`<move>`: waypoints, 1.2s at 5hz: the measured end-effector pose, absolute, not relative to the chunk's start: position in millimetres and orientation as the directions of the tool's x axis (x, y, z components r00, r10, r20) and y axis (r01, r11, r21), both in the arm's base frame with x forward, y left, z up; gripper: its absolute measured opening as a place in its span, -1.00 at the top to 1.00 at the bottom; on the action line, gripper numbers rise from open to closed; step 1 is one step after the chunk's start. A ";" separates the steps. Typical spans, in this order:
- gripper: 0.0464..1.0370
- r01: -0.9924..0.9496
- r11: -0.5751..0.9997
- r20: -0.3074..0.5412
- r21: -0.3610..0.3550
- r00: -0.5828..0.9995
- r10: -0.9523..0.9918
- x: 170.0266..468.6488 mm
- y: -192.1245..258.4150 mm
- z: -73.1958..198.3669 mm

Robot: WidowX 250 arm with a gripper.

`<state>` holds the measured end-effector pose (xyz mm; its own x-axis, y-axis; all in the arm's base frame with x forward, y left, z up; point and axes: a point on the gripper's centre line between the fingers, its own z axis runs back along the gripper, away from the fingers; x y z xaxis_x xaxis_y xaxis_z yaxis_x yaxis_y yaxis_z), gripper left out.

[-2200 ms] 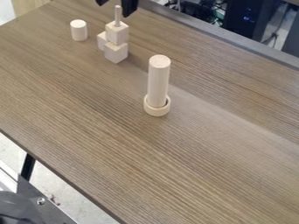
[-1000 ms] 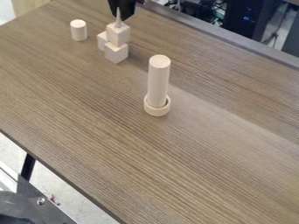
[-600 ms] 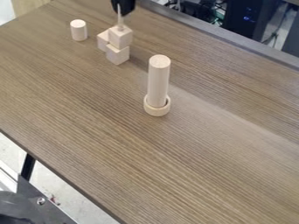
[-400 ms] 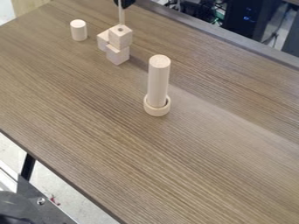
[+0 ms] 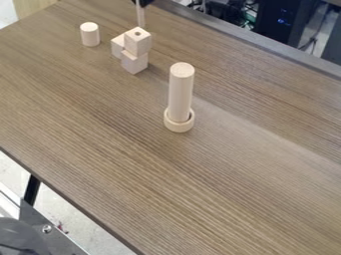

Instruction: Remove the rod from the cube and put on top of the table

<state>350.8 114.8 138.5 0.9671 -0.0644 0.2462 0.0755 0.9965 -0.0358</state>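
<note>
Rod (image 5: 141, 17) upright in the claw (image 5: 142, 2).

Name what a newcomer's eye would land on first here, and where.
Probably the tall pale cylinder standing in a ring near the middle of the view. Next, toward the top, the thin rod hanging from the black tool, close to the holed cube on top of a small stack.
</note>
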 end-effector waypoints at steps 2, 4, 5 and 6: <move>0.87 0.177 0.983 0.165 -0.047 0.972 -0.168 340.2 63.6 108.1; 0.87 0.226 0.974 0.133 0.019 0.965 -0.227 332.2 46.2 83.5; 0.87 0.222 0.974 0.152 0.044 0.962 -0.227 332.9 46.0 76.1; 0.87 0.211 0.975 0.168 0.065 0.961 -0.219 333.9 49.2 72.6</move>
